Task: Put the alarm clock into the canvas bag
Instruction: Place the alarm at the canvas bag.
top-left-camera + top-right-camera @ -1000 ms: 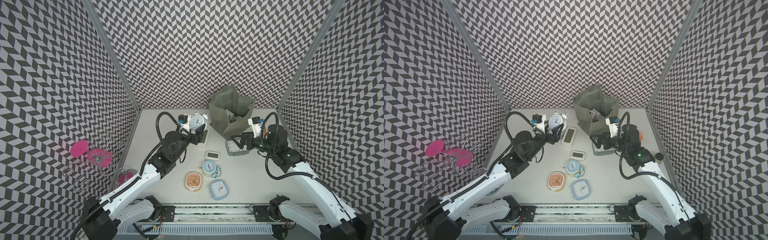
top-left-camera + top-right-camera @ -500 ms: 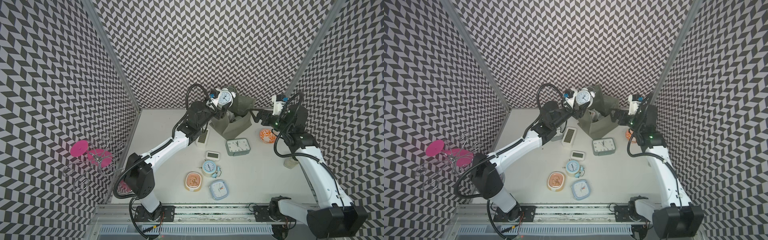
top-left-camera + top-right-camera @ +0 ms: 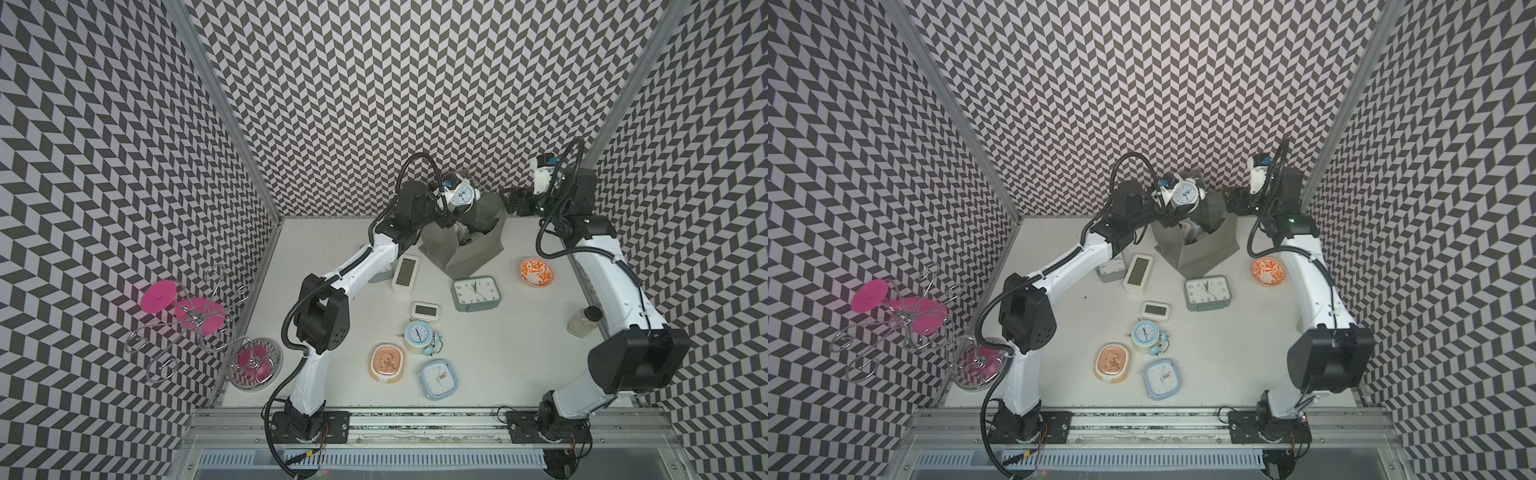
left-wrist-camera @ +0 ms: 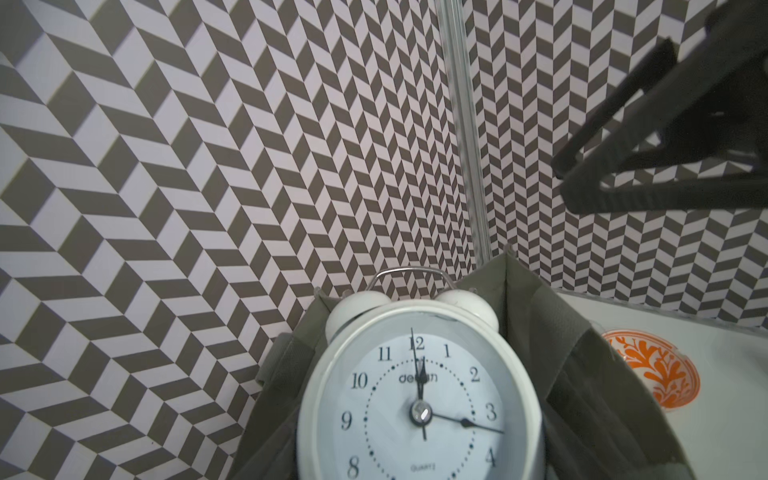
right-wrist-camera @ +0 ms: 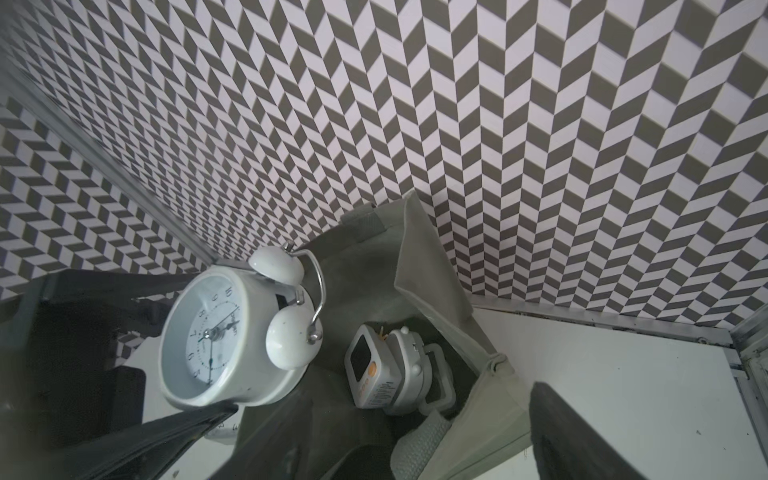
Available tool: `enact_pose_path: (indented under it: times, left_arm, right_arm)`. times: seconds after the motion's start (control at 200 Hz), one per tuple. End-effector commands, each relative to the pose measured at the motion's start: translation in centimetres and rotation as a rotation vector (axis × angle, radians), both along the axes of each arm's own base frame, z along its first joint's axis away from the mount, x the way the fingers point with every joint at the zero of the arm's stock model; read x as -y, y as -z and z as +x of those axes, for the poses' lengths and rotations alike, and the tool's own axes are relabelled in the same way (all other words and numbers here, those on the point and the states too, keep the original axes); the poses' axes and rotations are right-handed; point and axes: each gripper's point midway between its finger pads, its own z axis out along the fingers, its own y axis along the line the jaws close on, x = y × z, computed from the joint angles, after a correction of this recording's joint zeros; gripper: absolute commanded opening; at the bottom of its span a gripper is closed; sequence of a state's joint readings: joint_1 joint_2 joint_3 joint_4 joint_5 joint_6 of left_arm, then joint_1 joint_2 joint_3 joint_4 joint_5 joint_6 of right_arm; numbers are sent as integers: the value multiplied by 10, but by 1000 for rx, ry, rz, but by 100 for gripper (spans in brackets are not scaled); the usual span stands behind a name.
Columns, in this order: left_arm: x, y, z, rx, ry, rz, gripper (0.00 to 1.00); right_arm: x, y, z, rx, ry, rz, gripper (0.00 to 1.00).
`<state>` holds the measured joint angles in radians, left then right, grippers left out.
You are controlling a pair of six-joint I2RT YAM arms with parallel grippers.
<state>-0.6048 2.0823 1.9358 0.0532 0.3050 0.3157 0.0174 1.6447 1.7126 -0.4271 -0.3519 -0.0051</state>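
Note:
The alarm clock is white with twin bells and a pale face. My left gripper is shut on it and holds it above the open mouth of the canvas bag. In the left wrist view the clock hides my fingers, with the bag behind it. My right gripper is open near the bag's right rim, with nothing between its fingers yet. Small white digital clocks lie inside the bag.
On the table lie a grey square clock, a white rectangular clock, a small digital clock, a light blue bell clock, a peach clock and a blue square clock. An orange bowl and a jar stand at the right.
My left arm has carried the alarm clock across to above the bag. My right gripper has left the grey square clock and risen towards the bag's right rim.

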Motion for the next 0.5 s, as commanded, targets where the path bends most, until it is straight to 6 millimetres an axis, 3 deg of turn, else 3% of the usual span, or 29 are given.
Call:
enact_pose_path:
  times: [0.0, 0.175, 0.496]
  left_arm:
    - [2, -20, -5, 89, 51, 20, 46]
    - [5, -1, -1, 101, 85, 76, 46]
    - [16, 24, 3, 145, 94, 158, 44]
  right_arm:
    - [-4, 3, 14, 9, -64, -99, 78]
    - [-12, 26, 41, -44, -155, -184, 73]
    - [-20, 64, 71, -118, -204, -351, 69]
